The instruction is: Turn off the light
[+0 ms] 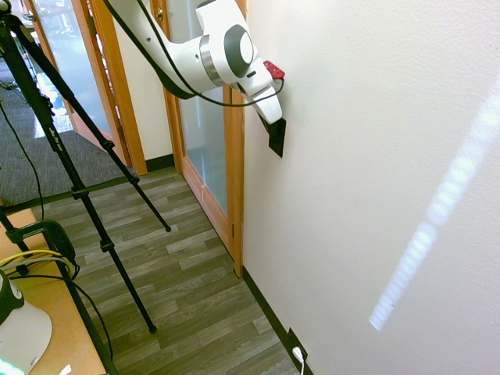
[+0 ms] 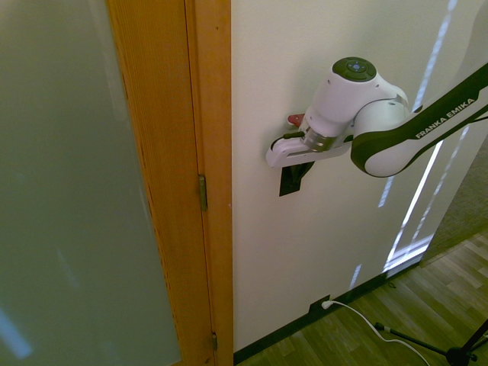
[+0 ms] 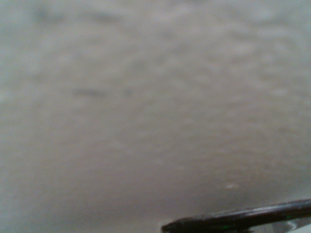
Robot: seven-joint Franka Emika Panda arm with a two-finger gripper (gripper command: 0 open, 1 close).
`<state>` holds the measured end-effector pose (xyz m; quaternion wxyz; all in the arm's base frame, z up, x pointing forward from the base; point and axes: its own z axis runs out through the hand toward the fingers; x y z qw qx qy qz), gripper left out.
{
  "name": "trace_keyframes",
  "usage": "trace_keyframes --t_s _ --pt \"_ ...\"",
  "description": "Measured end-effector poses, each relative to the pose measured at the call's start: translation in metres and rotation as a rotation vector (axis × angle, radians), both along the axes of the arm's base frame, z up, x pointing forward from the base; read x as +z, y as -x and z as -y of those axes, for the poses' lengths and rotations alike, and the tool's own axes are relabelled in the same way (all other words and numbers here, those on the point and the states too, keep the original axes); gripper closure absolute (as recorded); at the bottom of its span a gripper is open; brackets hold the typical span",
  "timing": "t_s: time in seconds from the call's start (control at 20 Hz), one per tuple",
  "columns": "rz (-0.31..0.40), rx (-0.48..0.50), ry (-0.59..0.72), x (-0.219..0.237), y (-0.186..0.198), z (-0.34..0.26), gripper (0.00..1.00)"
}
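Gripper (image 1: pixel 276 125) hard against wall at light switch (image 1: pixel 277 138), jaws closed tight, holding nothing. Switch throw not confirmable; daylight streaks on wall; press looks underway.

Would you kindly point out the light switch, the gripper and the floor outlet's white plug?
light switch (image 1: pixel 276 139), first exterior view, plate's lower half.
gripper (image 2: pixel 303 169), second exterior view, at the fingertips.
white plug (image 2: pixel 326 304), second exterior view, plug body.

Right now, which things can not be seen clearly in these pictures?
- Gripper: fingers hidden by the hand in both outside views.
- Switch: upper part covered by the hand; on or off unreadable.
- Wrist view: only blurred wall; no switch.
- Lamp: in no view.
- Floor outlet: cut by the bottom edge.
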<state>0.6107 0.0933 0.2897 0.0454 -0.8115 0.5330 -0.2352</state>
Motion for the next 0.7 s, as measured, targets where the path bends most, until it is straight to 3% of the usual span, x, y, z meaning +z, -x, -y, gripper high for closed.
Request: trace_keyframes --t_s 0.15,0.2,0.7 --pt "-0.02 -0.003 0.012 -0.013 -0.006 -0.001 1.0" --pt "-0.021 -0.002 0.01 -0.013 -0.006 -0.001 0.0" --pt "-0.071 0.102 -0.02 -0.01 -0.006 0.011 0.0"
